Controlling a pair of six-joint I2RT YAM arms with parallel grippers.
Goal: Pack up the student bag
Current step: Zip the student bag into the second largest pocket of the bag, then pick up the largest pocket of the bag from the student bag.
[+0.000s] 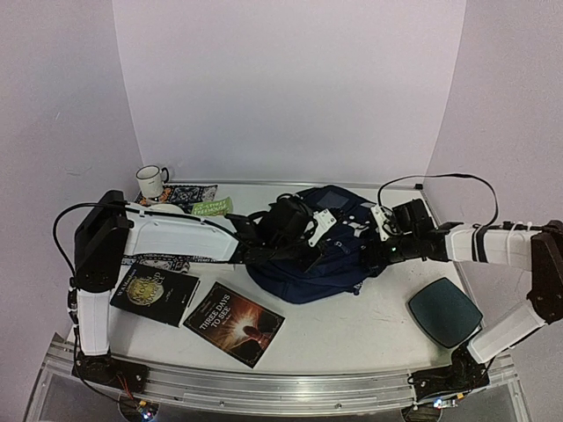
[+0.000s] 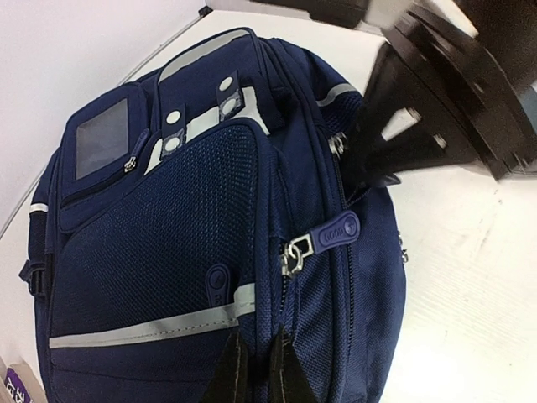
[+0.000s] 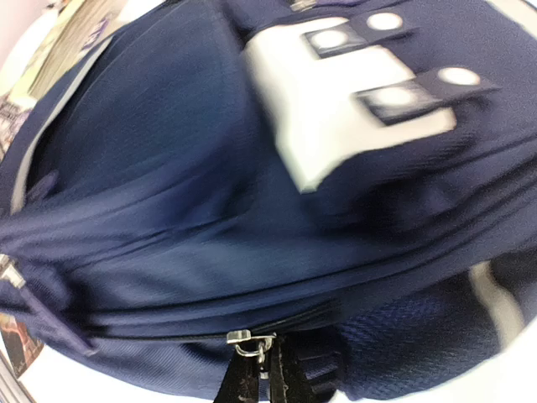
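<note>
The student bag (image 1: 317, 264), a navy backpack with grey reflective stripes, lies in the middle of the table. My left gripper (image 1: 299, 236) rests on its left side. In the left wrist view it (image 2: 256, 369) is shut on a ridge of the bag's fabric (image 2: 260, 277) beside a zip, below a navy zip pull (image 2: 331, 233). My right gripper (image 1: 374, 251) is at the bag's right side. In the right wrist view it (image 3: 264, 378) is shut on the tab hanging from a metal zip slider (image 3: 247, 338). That zip looks slightly parted to the right of the slider.
Two books lie front left: a dark one (image 1: 154, 293) and "Three Days to See" (image 1: 233, 323). A mug (image 1: 151, 180), a patterned item (image 1: 189, 192) and a green packet (image 1: 211, 207) sit at the back left. A dark teal pad (image 1: 444, 310) lies front right.
</note>
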